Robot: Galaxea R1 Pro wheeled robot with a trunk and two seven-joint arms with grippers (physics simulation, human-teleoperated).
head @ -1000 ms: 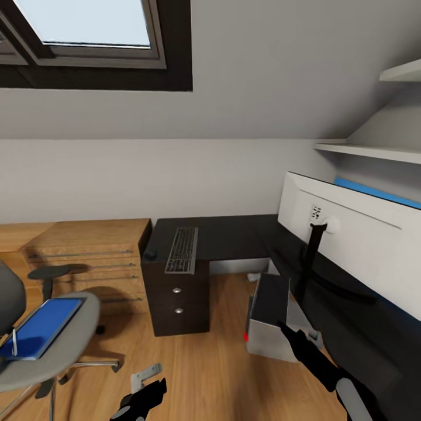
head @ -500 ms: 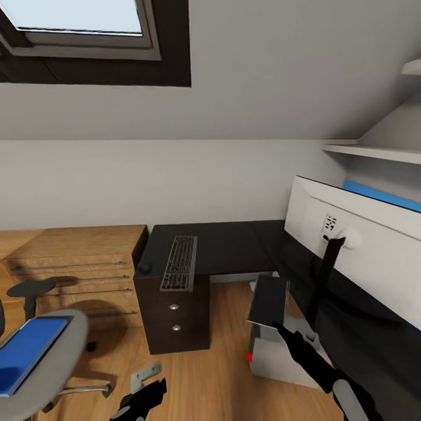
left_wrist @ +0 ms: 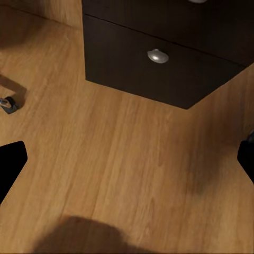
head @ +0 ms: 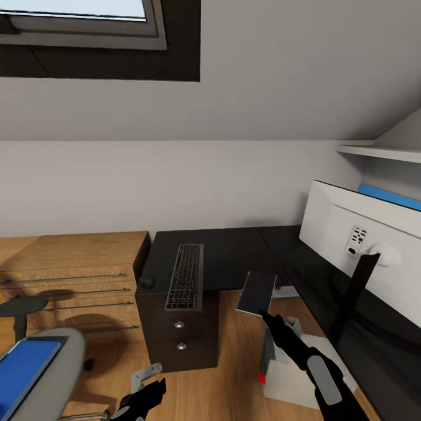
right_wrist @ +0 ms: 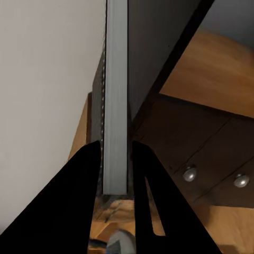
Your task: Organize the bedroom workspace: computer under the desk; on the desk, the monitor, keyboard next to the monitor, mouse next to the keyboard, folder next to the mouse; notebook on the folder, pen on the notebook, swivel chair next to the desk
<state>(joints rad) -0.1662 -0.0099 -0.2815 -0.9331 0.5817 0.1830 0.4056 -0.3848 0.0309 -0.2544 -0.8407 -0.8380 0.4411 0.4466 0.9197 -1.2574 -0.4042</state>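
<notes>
Jaws pinching notebook (edge-on), folder cropped

Black right gripper pinches the dark grey glossy notebook. Beyond it, the black keyboard with grey keys lies on the glossy black desk. Beside it: white-backed monitor. Far across, the bright blue folder.

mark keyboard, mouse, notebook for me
keyboard point(head: 186, 276), head view, middle of the key field.
mouse point(head: 147, 282), head view, top of its rounded back.
notebook point(head: 256, 292), head view, middle of the dark cover; its thin edge point(right_wrist: 116, 106) in the right wrist view, between the fingers.
</notes>
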